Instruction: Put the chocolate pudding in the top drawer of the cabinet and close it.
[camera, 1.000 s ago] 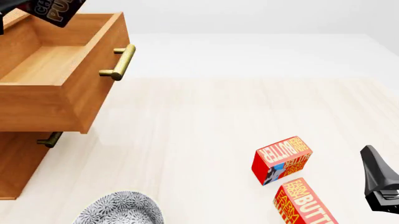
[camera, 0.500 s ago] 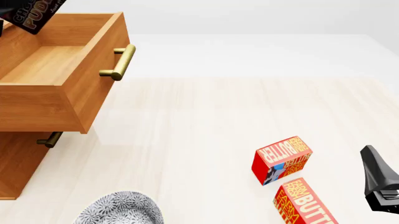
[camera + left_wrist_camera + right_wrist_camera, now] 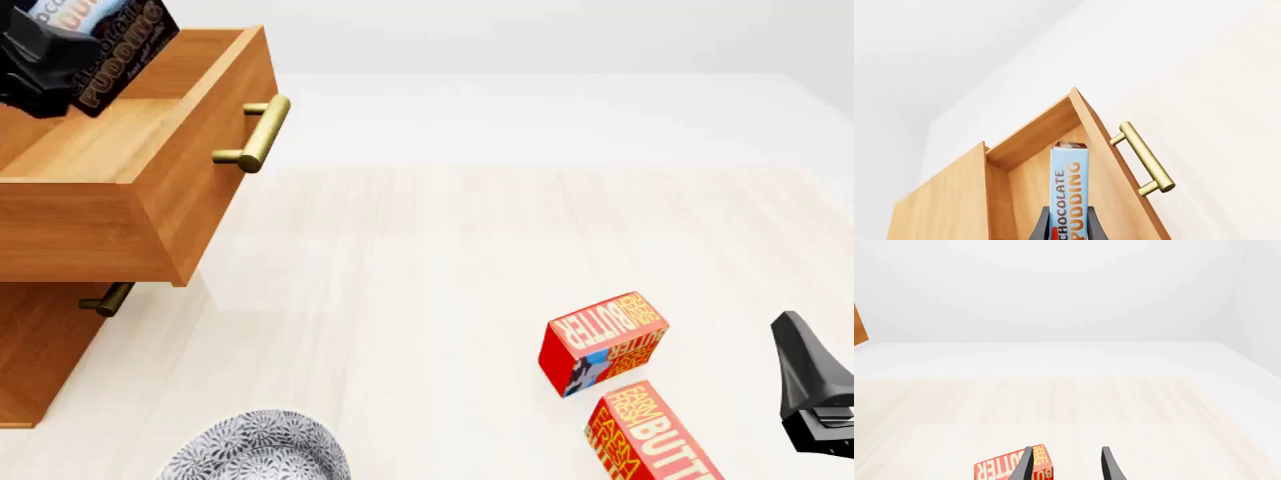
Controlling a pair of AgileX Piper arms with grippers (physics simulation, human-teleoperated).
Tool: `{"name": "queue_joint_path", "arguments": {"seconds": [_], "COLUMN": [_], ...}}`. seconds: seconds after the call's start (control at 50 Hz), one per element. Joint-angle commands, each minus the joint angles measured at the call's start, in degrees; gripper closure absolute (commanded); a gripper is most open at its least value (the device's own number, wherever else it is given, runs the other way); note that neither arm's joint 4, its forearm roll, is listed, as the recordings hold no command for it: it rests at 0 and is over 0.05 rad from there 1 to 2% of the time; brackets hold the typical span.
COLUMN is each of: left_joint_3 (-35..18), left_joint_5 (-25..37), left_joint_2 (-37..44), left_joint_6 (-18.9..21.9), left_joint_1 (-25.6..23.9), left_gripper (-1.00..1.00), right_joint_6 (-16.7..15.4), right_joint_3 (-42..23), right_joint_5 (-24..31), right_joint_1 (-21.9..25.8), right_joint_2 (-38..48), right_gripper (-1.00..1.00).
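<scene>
Clamped in the left end effector (image 3: pixel 54 60), the chocolate pudding (image 3: pixel 114 45) is held over the open top drawer (image 3: pixel 147 140) so it can be dropped in, while the right end effector (image 3: pixel 1066 462) is kept apart beside a butter box (image 3: pixel 1014 469).

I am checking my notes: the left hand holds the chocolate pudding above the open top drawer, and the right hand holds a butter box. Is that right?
Not quite. The right hand holds nothing: the right wrist view shows its fingers open, with a butter box lying on the table beyond them. The rest stands: the left hand holds the chocolate pudding above the open top drawer.
</scene>
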Motion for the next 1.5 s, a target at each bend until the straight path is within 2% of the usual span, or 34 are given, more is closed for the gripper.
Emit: {"name": "queue_joint_path", "arguments": {"seconds": [0.02,0.06,0.16,0.46,0.62,0.72,0.74,0.84,1.1,1.36,1.5], "left_joint_3": [3.2,2.7,5.4,7.8,7.9,5.9,5.4,3.0,-0.5,0.4,-0.9], "left_joint_5": [-3.5,-3.1,-5.1,-7.1,-7.0,-5.3,-5.1,-2.0,1.1,2.0,3.2], "left_joint_2": [3.5,4.1,5.0,6.3,6.3,7.8,7.0,7.3,4.4,0.7,0.1], "left_joint_6": [0.4,-0.7,-0.1,0.2,0.4,-1.4,-1.8,-3.7,-3.9,-4.2,-6.7], "left_joint_1": [2.1,2.1,2.7,3.4,4.1,4.2,5.2,3.7,3.7,0.1,-2.4], "left_gripper": [1.0,1.0,1.0,1.0,1.0,1.0,-1.0,-1.0,-1.0,-1.0,-1.0], "right_joint_6": [0.0,0.0,0.0,0.0,0.0,0.0,0.0,0.0,0.0,0.0,0.0], "right_joint_3": [0.0,0.0,0.0,0.0,0.0,0.0,0.0,0.0,0.0,0.0,0.0], "right_joint_5": [0.0,0.0,0.0,0.0,0.0,0.0,0.0,0.0,0.0,0.0,0.0], "right_joint_1": [0.0,0.0,0.0,0.0,0.0,0.0,0.0,0.0,0.0,0.0,0.0], "right_joint_2": [0.0,0.0,0.0,0.0,0.0,0.0,0.0,0.0,0.0,0.0,0.0], "right_gripper": [-1.0,-1.0,-1.0,-1.0,-1.0,-1.0,-1.0,-1.0,-1.0,-1.0,-1.0]}}
